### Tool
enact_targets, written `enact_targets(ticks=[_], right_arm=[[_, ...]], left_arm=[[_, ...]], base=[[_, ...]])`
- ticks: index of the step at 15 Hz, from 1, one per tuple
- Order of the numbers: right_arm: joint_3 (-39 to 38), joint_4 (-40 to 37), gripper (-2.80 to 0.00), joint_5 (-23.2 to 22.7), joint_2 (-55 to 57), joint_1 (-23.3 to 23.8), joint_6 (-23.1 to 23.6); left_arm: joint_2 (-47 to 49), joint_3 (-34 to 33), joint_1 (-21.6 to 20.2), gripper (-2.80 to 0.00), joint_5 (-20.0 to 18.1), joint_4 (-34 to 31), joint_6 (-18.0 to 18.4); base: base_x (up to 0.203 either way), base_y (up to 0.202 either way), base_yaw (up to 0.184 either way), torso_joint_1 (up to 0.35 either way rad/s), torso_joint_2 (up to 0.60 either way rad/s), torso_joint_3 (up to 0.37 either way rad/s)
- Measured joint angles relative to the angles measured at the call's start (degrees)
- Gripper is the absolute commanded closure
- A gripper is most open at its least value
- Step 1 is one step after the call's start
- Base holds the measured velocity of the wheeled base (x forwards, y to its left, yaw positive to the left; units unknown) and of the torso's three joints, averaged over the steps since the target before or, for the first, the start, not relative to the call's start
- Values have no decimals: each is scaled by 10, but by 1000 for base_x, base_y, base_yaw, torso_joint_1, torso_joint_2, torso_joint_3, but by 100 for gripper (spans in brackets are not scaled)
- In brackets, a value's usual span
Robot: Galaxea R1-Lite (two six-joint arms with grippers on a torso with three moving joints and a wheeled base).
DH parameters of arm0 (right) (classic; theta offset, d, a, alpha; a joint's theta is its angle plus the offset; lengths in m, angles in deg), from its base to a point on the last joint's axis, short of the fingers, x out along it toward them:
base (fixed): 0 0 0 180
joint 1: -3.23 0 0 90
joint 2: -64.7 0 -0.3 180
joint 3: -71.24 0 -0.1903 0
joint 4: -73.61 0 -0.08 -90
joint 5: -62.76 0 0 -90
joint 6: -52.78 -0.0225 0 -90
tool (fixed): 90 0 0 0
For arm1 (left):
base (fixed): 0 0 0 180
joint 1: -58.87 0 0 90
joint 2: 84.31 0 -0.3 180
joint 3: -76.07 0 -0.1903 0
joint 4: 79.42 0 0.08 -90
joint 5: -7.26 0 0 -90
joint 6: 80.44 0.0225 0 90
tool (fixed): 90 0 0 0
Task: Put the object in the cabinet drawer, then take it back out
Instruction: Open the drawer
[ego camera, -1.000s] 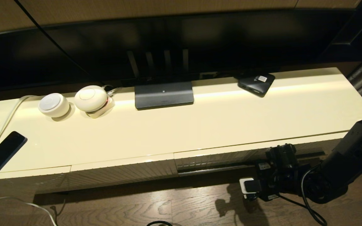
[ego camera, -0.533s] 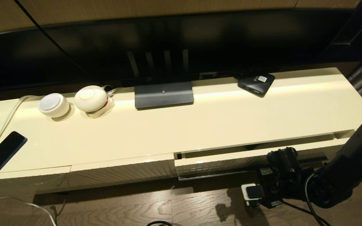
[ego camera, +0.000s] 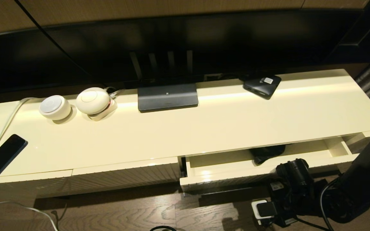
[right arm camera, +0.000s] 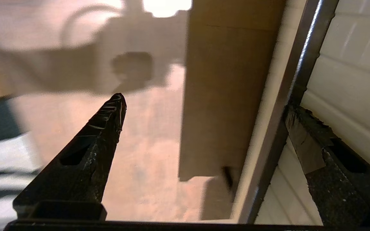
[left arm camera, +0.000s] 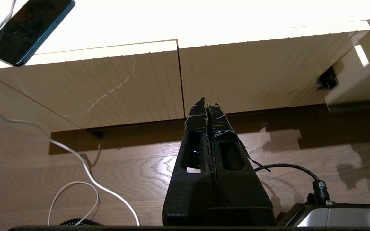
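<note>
The wide shallow glossy cream drawer [ego camera: 236,171] with its finely ribbed front has slid out from the cabinet since a second ago, when it sat shut and flush; the right arm has drawn back toward 5 o'clock with it. Inside the drawer, at its back toward 1 o'clock and partly under the cabinet top, lies the black compact umbrella [ego camera: 267,152] with glossy fabric folds, resting on the drawer floor; the rest of the floor shows bare cream.

The right gripper [right arm camera: 204,106] has its jaws spread wide, grasping nothing: 1 finger lies against the ribbed front beside the dark strip [right arm camera: 295,80] along the drawer's lower edge, the other hangs over the wooden floor [ego camera: 124,215]. The left gripper [left arm camera: 208,106] hangs low before the 2 narrower ribbed cream panels [left arm camera: 108,86], jaws pressed together and empty.

On the glossy cream cabinet top [ego camera: 204,128] stand a dark grey flat router at 12 o'clock, a small flat black box with a white label [ego camera: 262,85] at 1 o'clock, 2 white round devices [ego camera: 72,104] at 10 o'clock, and a dark smartphone [ego camera: 0,158] with a white cable [ego camera: 6,123] at 9 o'clock. The right arm's black wrist partly blocks the drawer's front at 4 o'clock.
</note>
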Motion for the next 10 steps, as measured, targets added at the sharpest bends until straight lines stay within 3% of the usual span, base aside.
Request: enact_targets(ticks=[10], right_arm=[[-75,-11,-280,2,-101,-12,1]], left_arm=[[0,0,0,0,0,0,0]], base=[[0,0,0,0,0,0]])
